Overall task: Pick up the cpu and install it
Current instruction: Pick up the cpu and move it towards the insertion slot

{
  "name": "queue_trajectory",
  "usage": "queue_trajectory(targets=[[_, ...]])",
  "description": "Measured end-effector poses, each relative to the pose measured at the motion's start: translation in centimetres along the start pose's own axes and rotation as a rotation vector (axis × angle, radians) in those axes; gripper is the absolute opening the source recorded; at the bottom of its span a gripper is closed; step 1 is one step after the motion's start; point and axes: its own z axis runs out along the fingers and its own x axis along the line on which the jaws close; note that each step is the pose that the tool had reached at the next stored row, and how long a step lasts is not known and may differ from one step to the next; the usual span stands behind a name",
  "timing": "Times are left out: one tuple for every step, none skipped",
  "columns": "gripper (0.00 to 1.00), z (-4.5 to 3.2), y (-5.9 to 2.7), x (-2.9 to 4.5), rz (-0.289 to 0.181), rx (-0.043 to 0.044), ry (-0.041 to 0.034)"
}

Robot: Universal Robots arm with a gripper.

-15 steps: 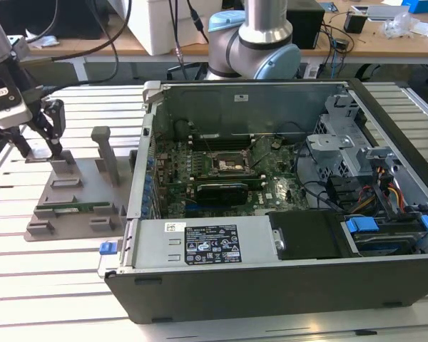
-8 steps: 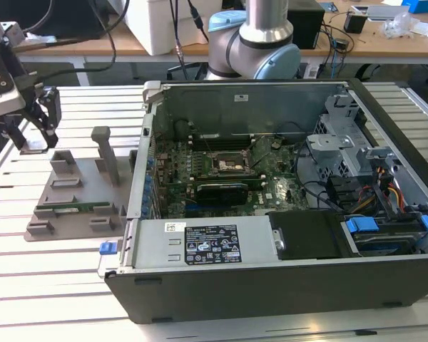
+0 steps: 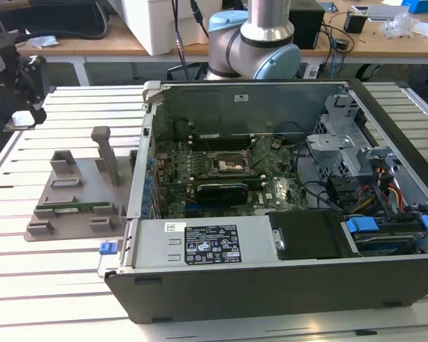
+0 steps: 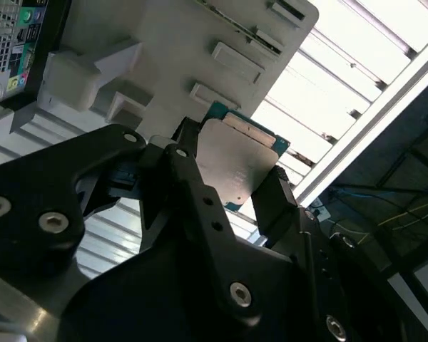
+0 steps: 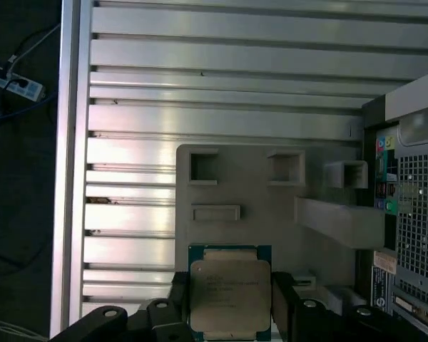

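The cpu point(image 5: 230, 293) is a flat square chip with a silver top and a thin green rim. It sits between the two black fingers of my gripper point(image 5: 230, 310), which is shut on its opposite edges. In both wrist views it hangs above the grey fixture tray point(image 5: 271, 214); the second wrist view shows the cpu point(image 4: 237, 160) tilted in the gripper point(image 4: 235, 184). In the exterior view the open computer case point(image 3: 285, 285) lies on the table, with the black square socket point(image 3: 228, 165) on its motherboard. The arm's lower joints point(image 3: 260, 35) stand behind the case.
The grey tray point(image 3: 78, 192) lies at the exterior view's left of the case, with an upright post point(image 3: 105, 153) and a green memory stick point(image 3: 71, 209). Inside the case are a black card point(image 3: 222, 190), a power supply point(image 3: 200, 242) and drive bays with cables point(image 3: 371, 192). The table point(image 3: 43, 285) is slatted aluminium.
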Motion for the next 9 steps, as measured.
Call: queue_trajectory(targets=[[0.55, -0.3, 0.0, -0.01, 0.0, 0.0, 0.0], [0.55, -0.8, 0.01, -0.02, 0.0, 0.0, 0.0001], [0.55, -1.44, 0.02, -0.03, 0.0, 0.0, 0.0], [0.55, -1.98, 0.02, -0.05, 0.0, -0.0001, 0.0], [0.55, -2.3, 0.03, -0.05, 0.0, 0.0, 0.0001], [0.55, -2.58, 0.03, -0.06, 0.0, -0.0001, 0.0], [0.55, -2.91, 0.03, -0.07, 0.0, -0.0002, 0.0001], [0.55, -3.19, 0.04, -0.08, 0.0, -0.0002, 0.0], [0.55, -3.52, 0.04, -0.09, 0.0, -0.0003, 0.0]])
